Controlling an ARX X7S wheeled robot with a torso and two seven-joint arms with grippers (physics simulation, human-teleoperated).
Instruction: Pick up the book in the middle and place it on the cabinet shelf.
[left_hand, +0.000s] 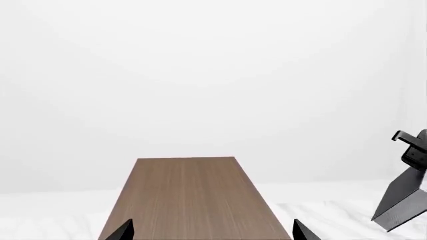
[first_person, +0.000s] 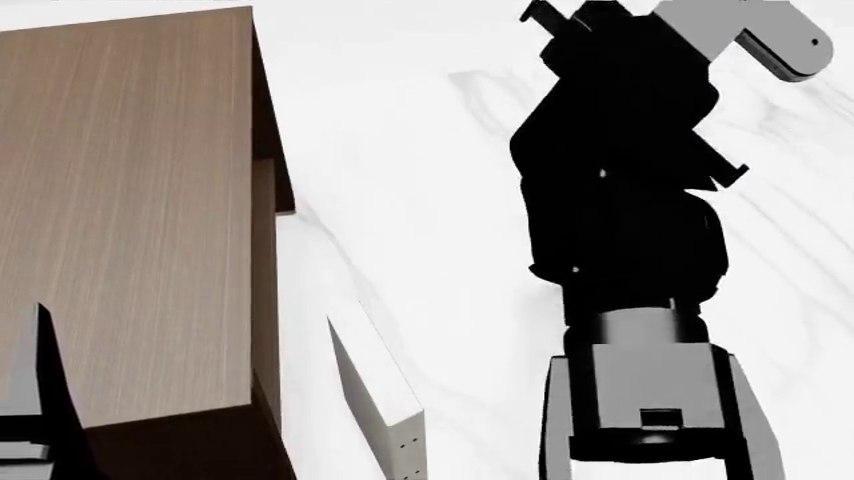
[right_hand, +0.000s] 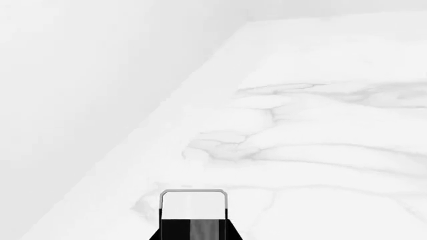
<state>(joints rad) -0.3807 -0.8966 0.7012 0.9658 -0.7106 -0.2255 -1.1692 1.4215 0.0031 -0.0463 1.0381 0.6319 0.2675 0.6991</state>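
Observation:
The book (left_hand: 402, 200), a dark grey slab, hangs tilted above the white marble surface with my right gripper (left_hand: 415, 150) shut on its upper end. In the right wrist view its white page edge (right_hand: 193, 204), framed by the dark cover, sticks out between the jaws of the right gripper (right_hand: 193, 227). The cabinet shelf (left_hand: 190, 195) shows its flat brown top, which fills the left of the head view (first_person: 127, 200). My left gripper (left_hand: 213, 235) is open over that top, fingertips (left_hand: 123, 232) wide apart and holding nothing.
An off-white book (first_person: 380, 400) stands on the marble surface (first_person: 400, 150) just right of the cabinet. My right arm (first_person: 641, 400) rises at the right of the head view. A pale wall meets the marble's far edge (right_hand: 200, 70).

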